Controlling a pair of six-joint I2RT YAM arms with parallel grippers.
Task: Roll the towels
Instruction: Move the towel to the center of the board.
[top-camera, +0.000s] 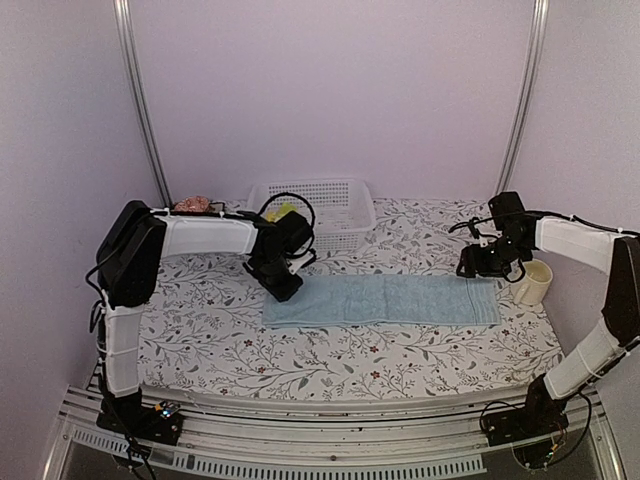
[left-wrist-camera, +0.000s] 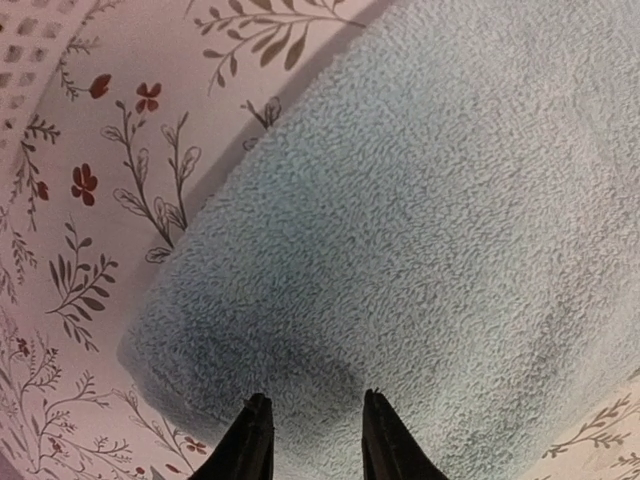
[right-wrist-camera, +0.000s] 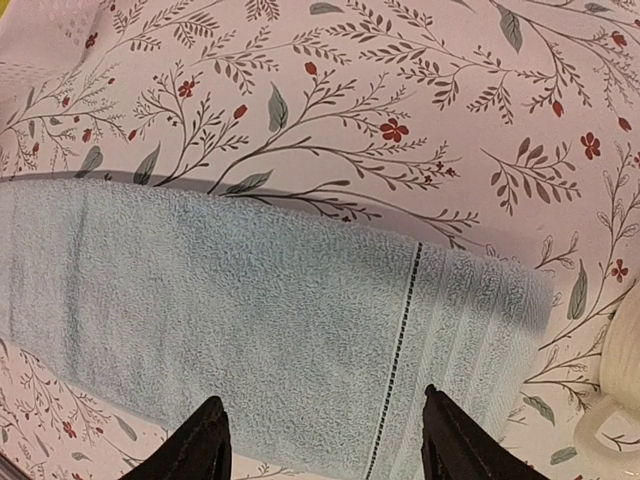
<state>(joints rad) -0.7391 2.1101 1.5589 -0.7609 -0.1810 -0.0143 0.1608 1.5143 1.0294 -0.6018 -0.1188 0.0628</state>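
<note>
Both arms reach forward, wrists tipped down over opposite ends of flat blue towel (top-camera: 380, 300) on table (top-camera: 300, 355). Left end effector (top-camera: 284, 287) narrowly open, right end effector (top-camera: 482, 262) wide open.

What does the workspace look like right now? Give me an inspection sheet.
Surface: floral table cover, lying flat.
Job's things: light blue towel flat and unrolled, mid-table; yellow-green towel in the white basket at the back.
Clutter: cream mug by the blue towel's right end; pinkish object left of the basket, unclear.
Grippers: left gripper over the towel's left end, narrowly apart; right gripper over its right end, wide open.
Cables: black cable loops at each wrist.
Surroundings: pale walls, metal posts.
</note>
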